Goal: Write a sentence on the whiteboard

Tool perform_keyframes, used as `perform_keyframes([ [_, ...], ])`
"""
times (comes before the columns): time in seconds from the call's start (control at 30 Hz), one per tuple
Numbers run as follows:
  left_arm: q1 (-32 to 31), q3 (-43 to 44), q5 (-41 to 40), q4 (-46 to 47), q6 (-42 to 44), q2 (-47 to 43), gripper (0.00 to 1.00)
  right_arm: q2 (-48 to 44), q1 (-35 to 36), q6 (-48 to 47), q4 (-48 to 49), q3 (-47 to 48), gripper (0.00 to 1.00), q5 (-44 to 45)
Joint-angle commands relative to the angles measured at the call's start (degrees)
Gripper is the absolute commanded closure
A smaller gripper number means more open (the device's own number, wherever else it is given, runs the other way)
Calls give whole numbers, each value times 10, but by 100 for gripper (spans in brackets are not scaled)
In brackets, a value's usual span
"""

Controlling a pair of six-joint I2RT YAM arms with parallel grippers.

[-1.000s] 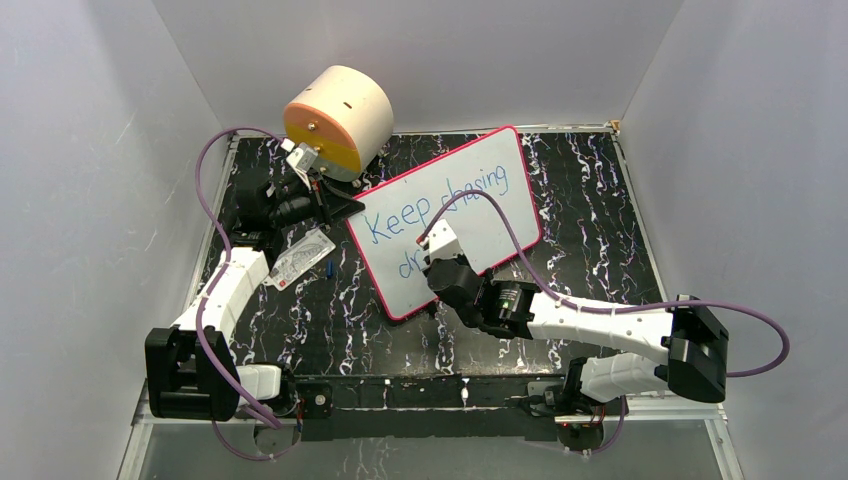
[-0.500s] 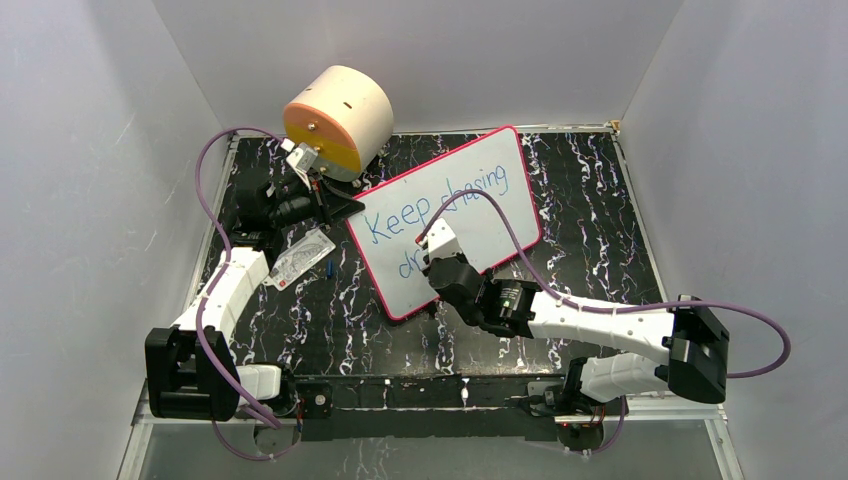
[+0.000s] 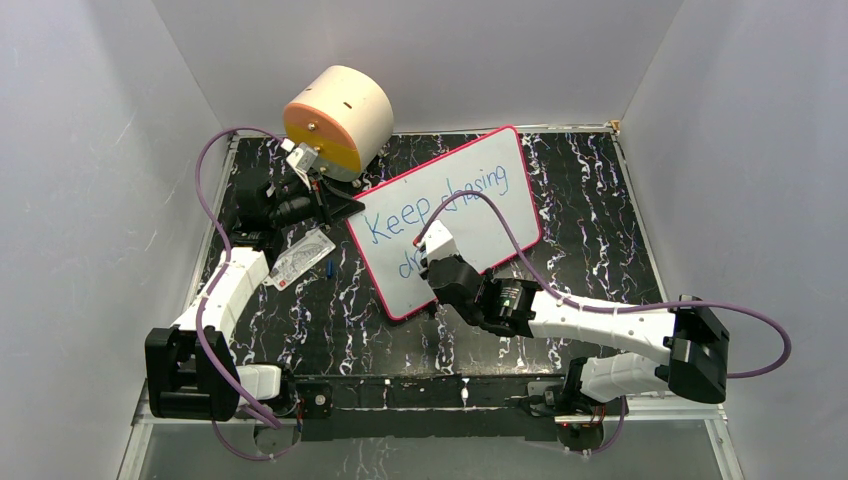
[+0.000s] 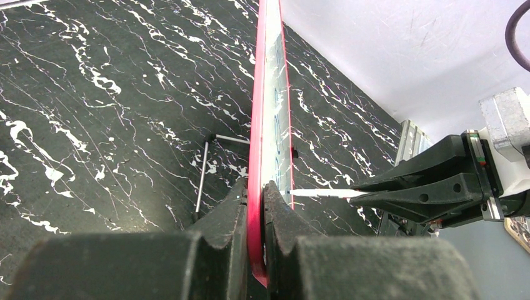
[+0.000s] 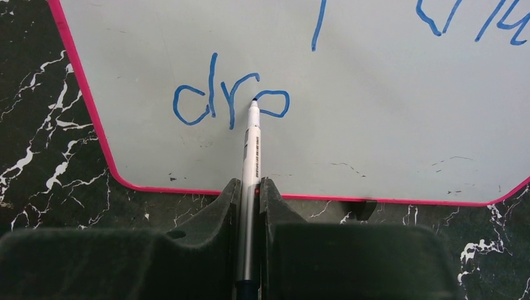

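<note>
The whiteboard (image 3: 470,215), white with a pink-red border, stands tilted on the dark marbled table. It reads "Keep chasing" (image 3: 440,200) in blue, and a second line "dr" plus a loop (image 5: 231,103). My left gripper (image 3: 340,205) is shut on the board's left edge (image 4: 256,212). My right gripper (image 3: 432,252) is shut on a white marker (image 5: 251,156). The marker's blue tip (image 5: 254,102) touches the board at the left end of the loop after "dr". The marker also shows in the left wrist view (image 4: 322,194), pointing at the board face.
A cream and orange cylinder (image 3: 338,120) stands at the back left, behind the left gripper. A small white printed card (image 3: 300,257) lies by the left arm. A thin metal stand leg (image 4: 203,172) props the board from behind. White walls enclose the table.
My right gripper has shifted slightly left and down along the second line with the marker. The left gripper and the board have not moved.
</note>
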Motion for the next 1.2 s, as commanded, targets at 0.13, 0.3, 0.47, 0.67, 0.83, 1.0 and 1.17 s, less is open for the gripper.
perform_keyframes([
  [0.13, -16, -9, -4, -38, 55, 16, 100, 12, -3, 27, -34, 14, 100, -21],
  [0.3, -16, -9, -4, -38, 55, 16, 100, 12, -3, 33, -46, 11, 100, -7],
  [0.47, -16, -9, -4, -39, 55, 15, 100, 11, -3, 36, -50, 8, 100, 7],
  [0.67, -16, -10, -4, -39, 56, 14, 100, 18, -3, 45, -59, 10, 100, 40],
  [0.83, -16, -10, -4, -40, 56, 12, 100, 1, -3, 53, -42, 4, 100, 69],
  [1.0, -16, -9, -5, -40, 56, 12, 100, -40, -4, 33, 10, -21, 100, 65],
  [1.17, -16, -10, -5, -40, 56, 12, 100, -47, -16, 30, 7, -22, 100, 52],
])
